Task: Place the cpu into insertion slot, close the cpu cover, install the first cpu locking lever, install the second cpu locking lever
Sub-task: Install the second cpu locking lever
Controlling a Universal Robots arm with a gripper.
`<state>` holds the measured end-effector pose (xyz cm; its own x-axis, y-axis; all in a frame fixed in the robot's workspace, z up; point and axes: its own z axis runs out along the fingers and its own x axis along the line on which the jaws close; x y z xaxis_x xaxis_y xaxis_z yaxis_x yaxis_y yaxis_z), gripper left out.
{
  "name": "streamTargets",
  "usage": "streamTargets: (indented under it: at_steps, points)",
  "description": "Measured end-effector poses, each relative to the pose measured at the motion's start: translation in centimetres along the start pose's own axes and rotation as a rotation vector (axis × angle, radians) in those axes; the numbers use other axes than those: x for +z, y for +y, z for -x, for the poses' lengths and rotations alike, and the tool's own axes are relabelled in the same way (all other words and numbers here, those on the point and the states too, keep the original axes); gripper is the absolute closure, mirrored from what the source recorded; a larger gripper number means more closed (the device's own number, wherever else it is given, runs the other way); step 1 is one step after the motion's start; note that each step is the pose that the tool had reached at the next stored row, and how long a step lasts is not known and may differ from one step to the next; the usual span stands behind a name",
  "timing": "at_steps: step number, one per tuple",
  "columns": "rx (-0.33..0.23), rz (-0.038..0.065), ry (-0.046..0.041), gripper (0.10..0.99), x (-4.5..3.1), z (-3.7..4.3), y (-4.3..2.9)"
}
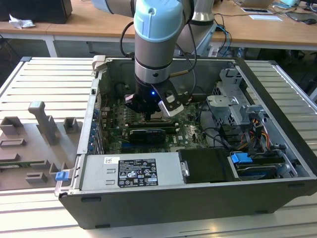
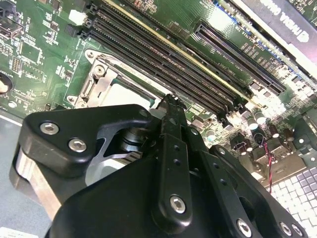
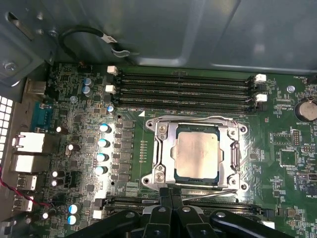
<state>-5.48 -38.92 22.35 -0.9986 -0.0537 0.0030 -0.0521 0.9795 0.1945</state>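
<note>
In the first wrist view the cpu (image 3: pixel 197 154), a pale silver-beige square, lies flat in the insertion slot (image 3: pixel 159 174). The silvery cpu cover (image 3: pixel 229 148) is down around it. One thin wire locking lever (image 3: pixel 198 119) runs along the socket's side toward the memory slots. The other lever (image 3: pixel 213 194) runs along the opposite side, right beside my fingertips. My gripper (image 3: pixel 171 194) is shut, its black fingers pressed together at that socket edge. The second wrist view has the gripper (image 2: pixel 170 103) tip over the socket (image 2: pixel 106 82). The exterior view puts the gripper (image 1: pixel 151 113) low over the motherboard.
Long black memory slots (image 3: pixel 183 89) lie beside the socket, and blue-topped capacitors (image 3: pixel 103 148) stand on its other side. The open computer case (image 1: pixel 277 148) walls surround the arm. A graphics card (image 1: pixel 146 135), cables (image 1: pixel 218 136) and a drive cage (image 1: pixel 233 104) sit close by.
</note>
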Motion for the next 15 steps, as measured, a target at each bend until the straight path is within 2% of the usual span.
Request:
streamTargets:
  at_steps: [12, 15]
  points:
    - [0.0, 0.0, 0.0, 0.98, 0.05, 0.0, -0.01]
    - [0.0, 0.008, -0.0005, 0.98, 0.05, -0.03, -0.06]
